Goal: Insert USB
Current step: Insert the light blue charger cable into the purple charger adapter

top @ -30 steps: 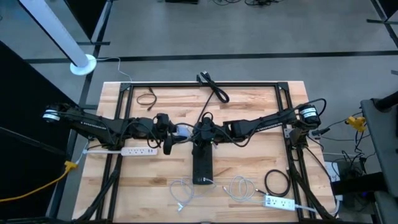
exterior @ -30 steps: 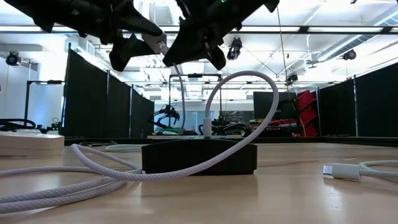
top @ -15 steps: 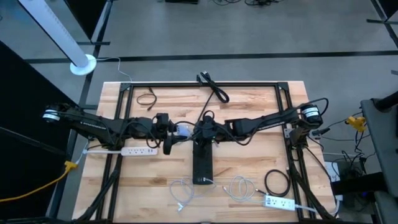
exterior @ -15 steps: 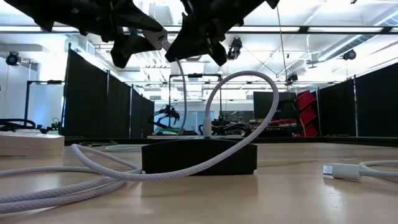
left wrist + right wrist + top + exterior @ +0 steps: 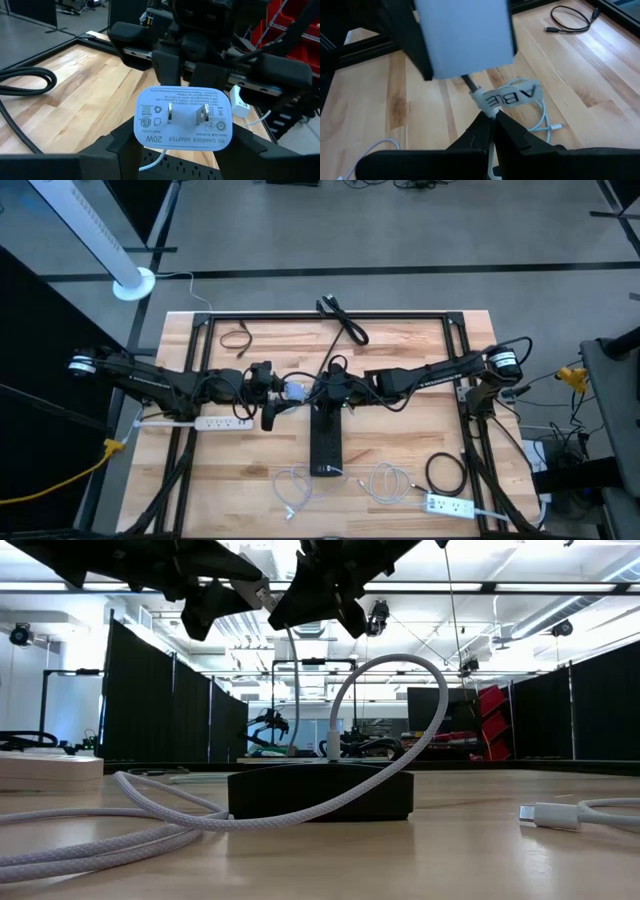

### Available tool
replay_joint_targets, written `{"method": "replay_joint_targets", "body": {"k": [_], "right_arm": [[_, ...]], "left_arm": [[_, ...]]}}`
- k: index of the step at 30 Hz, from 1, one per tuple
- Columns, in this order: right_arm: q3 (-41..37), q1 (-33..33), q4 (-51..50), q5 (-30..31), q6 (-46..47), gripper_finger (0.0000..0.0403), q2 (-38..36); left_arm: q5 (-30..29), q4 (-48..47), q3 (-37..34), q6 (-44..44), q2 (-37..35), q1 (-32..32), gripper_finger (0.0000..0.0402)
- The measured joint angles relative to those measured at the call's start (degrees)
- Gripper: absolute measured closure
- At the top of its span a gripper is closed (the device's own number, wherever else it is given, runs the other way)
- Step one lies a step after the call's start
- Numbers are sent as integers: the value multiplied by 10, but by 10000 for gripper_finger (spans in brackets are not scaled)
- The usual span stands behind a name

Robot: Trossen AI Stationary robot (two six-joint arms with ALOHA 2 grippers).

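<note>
Although both arms have met above the middle of the table, I judge the plugging-in unfinished: from my seat the cable end looks lined up with the charger but not clearly seated.

Nearest me in the low view lies the black box (image 5: 320, 794) on the table (image 5: 400, 360), with a white braided cable (image 5: 150, 795) looping over it. Above it hang the two grippers, close together.

The left gripper (image 5: 182, 135) is clenched around the white charger (image 5: 183, 119), prongs facing its own camera, so the port points away toward the other arm. In the high view the charger (image 5: 295, 390) sits between the two wrists, held off the table.

The right gripper (image 5: 491, 119) pinches the cable plug (image 5: 506, 96) by its labelled collar, its dark tip reaching up to the underside of the charger (image 5: 462, 35). I cannot tell whether the tip is already inside the port or only touching it.

What remains, as I read it, is to push the plug home and then let go.

Farther off, a white power strip (image 5: 222, 422) lies under the left arm.
</note>
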Motion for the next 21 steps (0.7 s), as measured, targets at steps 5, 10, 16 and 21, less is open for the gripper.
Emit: {"method": "replay_joint_targets", "body": {"k": [5,10,16,21], "right_arm": [[0,0,2,4,-1,403,0],[0,0,6,5,0,403,-1],[0,0,7,5,1,403,-1],[0,1,5,6,1,403,-1]], "left_arm": [[5,-2,-2,20,0,0,209],[5,-3,-2,33,-7,0,209],[0,-3,-2,41,-12,0,209],[-12,-4,-5,49,-13,0,209]]}}
